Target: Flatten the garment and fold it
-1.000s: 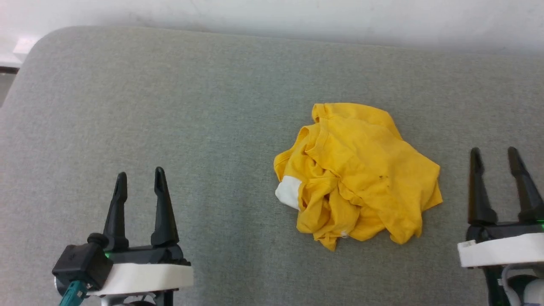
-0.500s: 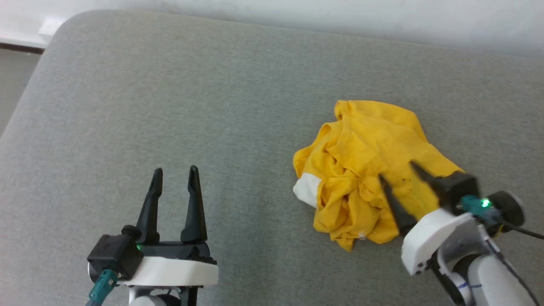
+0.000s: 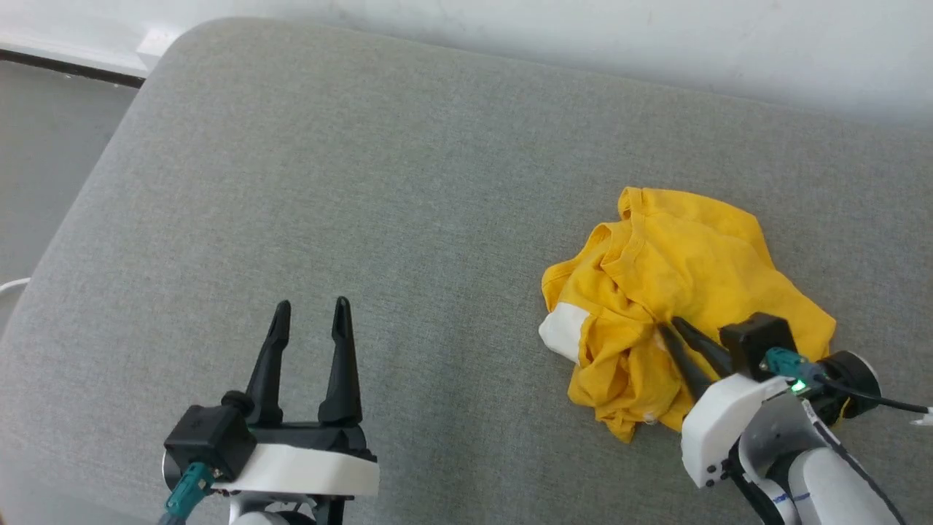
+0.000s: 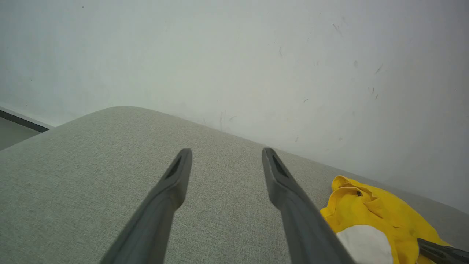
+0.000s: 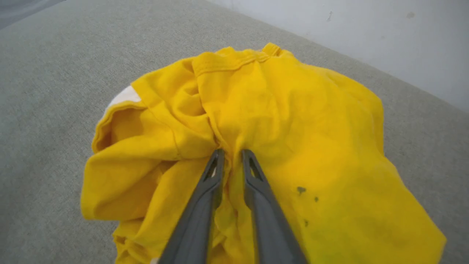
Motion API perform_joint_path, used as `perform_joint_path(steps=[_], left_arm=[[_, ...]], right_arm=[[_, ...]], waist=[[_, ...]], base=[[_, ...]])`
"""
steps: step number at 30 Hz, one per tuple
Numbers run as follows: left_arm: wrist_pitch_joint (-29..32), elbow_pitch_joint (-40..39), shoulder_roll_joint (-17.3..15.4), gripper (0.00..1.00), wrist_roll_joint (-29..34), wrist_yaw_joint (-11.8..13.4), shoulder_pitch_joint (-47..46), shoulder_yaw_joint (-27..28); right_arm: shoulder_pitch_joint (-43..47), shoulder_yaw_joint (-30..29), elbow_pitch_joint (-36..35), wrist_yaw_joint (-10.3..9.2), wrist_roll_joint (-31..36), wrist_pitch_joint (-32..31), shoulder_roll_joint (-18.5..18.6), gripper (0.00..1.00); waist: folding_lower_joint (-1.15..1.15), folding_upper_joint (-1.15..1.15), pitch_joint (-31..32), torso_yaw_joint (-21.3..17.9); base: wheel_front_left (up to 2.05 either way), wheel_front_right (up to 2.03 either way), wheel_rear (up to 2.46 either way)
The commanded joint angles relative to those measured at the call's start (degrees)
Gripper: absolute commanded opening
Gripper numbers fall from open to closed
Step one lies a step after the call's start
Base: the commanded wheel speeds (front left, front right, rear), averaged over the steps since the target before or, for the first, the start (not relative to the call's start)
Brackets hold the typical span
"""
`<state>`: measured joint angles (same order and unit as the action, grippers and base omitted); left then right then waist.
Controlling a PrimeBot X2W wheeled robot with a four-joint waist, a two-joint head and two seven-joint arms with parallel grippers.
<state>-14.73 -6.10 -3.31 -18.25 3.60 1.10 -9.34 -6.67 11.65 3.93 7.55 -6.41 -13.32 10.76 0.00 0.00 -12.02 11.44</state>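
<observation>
Grey woven upholstery (image 3: 364,182) covers the broad padded surface on which everything lies, with a rounded corner at the far left. Nearest the robot, the left gripper (image 3: 312,305) hovers over bare cloth at the lower left, its two dark fingers spread wide with nothing between them; the left wrist view shows the same spread fingers (image 4: 187,172) above the weave.

At the lower right, the right gripper (image 3: 667,324) reaches into the garment (image 3: 692,277), a crumpled heap of bright yellow cotton on the right side of the surface, well apart from the left gripper. Its fingers are drawn narrow and still closing, with a gap left between them (the right wrist view makes this plain). A white patch (image 3: 563,329) shows at the heap's left edge, and a few small dark specks (image 5: 301,189) mark the cloth just right of the fingers.

Beyond the garment, the upholstery runs up to a pale, lightly scuffed wall (image 3: 583,36). Past the rounded corner lie grey floor (image 3: 44,146) and a dark skirting strip (image 3: 65,67).
</observation>
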Motion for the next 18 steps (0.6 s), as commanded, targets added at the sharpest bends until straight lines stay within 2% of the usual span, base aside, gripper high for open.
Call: perform_joint_path(steps=[1, 5, 12, 13, 14, 15, 18], left_arm=[[-0.27, 0.35, 0.3, 1.0, 0.27, -0.27, 0.53, 0.24], [-0.27, 0.65, 0.37, 1.0, 0.38, -0.4, 0.95, 0.47], [-0.27, 0.72, 0.41, 1.0, 0.35, -0.61, 0.34, 0.28], [-0.27, 0.66, 0.42, 1.0, 0.28, -0.55, 0.25, 0.24], [-0.27, 0.57, 0.42, 1.0, 0.23, -0.49, 0.18, 0.2], [-0.27, 0.46, 0.42, 1.0, 0.19, -0.44, 0.16, 0.2], [-0.27, 0.19, 0.42, 1.0, 0.17, -0.4, 0.07, 0.14]], right_arm=[[-0.49, -0.63, -0.69, -0.06, 0.18, 0.71, -0.47, 0.0], [-2.55, -3.29, -4.09, -0.06, -0.13, 1.93, -1.11, 0.0], [-6.21, -11.46, -11.74, -0.06, 1.36, 2.31, 0.56, 0.0], [-5.98, -12.17, -12.64, -0.06, 1.36, 2.29, 0.48, 0.15], [-5.55, -12.59, -13.52, -0.06, 1.36, 2.44, 0.35, 0.4], [-4.94, -12.83, -14.23, -0.06, 1.32, 2.76, 0.07, 1.0], [-2.34, -13.15, -15.56, -0.06, 0.63, 3.14, -1.9, 1.0]], waist=[[0.0, 0.0, 0.57, -0.13], [0.0, 0.0, 1.36, -1.44], [0.0, 0.0, 1.52, -3.27], [0.0, 0.0, 1.46, -3.4], [0.0, 0.0, 1.39, -3.52], [0.0, 0.0, 1.31, -3.65], [0.0, 0.0, 0.79, -3.84]], base=[[0.0, 0.0, 0.0], [0.0, 0.0, 0.0], [0.0, 0.0, 0.0], [0.0, 0.0, 0.0], [0.0, 0.0, 0.0], [0.0, 0.0, 0.0], [0.0, 0.0, 0.0]])
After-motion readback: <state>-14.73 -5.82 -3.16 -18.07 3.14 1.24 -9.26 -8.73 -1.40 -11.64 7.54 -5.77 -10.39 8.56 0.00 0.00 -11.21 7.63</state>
